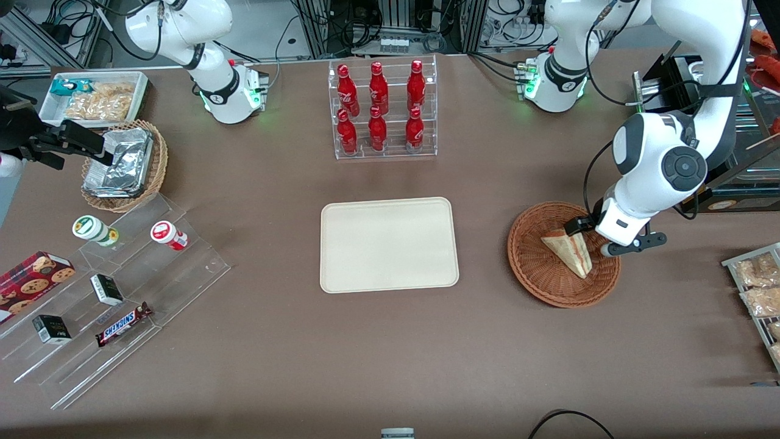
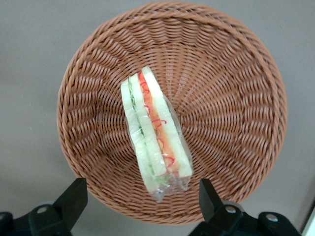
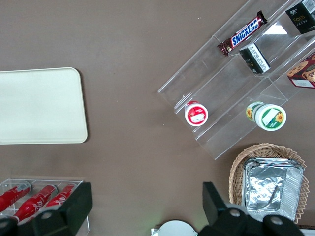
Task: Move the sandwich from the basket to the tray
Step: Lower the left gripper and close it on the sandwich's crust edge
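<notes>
The sandwich (image 1: pixel 570 251), a clear-wrapped pale wedge with red and green filling, lies in the round reddish-brown basket (image 1: pixel 536 277) toward the working arm's end of the table. My gripper (image 1: pixel 600 238) hangs low over the basket, above the sandwich's wide end. In the left wrist view the sandwich (image 2: pixel 153 132) lies across the basket's (image 2: pixel 231 98) floor. The gripper (image 2: pixel 141 196) is open, its black fingers (image 2: pixel 76 194) spread wider than the sandwich's end and touching nothing. The cream tray (image 1: pixel 389 244) lies flat and bare at mid-table, also visible as the tray (image 3: pixel 39 105) in the right wrist view.
A clear rack of red bottles (image 1: pixel 381 110) stands farther from the front camera than the tray. Toward the parked arm's end are a tan basket of foil packs (image 1: pixel 122 164), a white bin of snacks (image 1: pixel 94 97) and a stepped acrylic shelf (image 1: pixel 122 292). Snack bags (image 1: pixel 758 286) lie at the working arm's end.
</notes>
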Robot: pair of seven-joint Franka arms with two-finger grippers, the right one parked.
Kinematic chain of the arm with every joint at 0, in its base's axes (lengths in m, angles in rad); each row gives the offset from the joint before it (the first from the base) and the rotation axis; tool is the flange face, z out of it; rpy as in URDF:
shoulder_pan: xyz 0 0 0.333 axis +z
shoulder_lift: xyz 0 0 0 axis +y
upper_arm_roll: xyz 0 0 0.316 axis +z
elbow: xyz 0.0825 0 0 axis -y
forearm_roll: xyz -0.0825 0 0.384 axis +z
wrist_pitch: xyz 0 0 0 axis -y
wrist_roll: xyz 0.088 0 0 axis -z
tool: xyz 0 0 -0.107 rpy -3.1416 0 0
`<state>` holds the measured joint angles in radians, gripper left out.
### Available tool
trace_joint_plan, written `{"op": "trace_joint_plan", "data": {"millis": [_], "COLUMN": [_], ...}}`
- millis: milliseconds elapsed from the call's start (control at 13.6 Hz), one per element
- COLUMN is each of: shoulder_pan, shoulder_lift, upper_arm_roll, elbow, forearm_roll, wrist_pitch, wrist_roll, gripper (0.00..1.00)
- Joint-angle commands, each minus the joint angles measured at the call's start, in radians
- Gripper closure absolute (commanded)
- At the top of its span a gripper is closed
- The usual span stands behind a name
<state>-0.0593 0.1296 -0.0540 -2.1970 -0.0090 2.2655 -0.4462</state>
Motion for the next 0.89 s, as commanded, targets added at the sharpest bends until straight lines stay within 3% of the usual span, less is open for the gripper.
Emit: {"op": "trace_joint_plan", "data": {"millis": [0,221,811], "shoulder_pan": [-0.008,-0.008,-0.005], "shoulder_lift": [0.007,0.030,0.080], "upper_arm_roll": [-0.007,-0.024,-0.024], "elbow": [-0.015,-0.018,-0.035], "forearm_roll": [-0.012,-0.012,-0.012], "wrist_pitch": [0.054,0.123,0.147], "wrist_roll": [-0.208,-0.498,-0.579], "gripper": [0.00,0.00,0.00]}}
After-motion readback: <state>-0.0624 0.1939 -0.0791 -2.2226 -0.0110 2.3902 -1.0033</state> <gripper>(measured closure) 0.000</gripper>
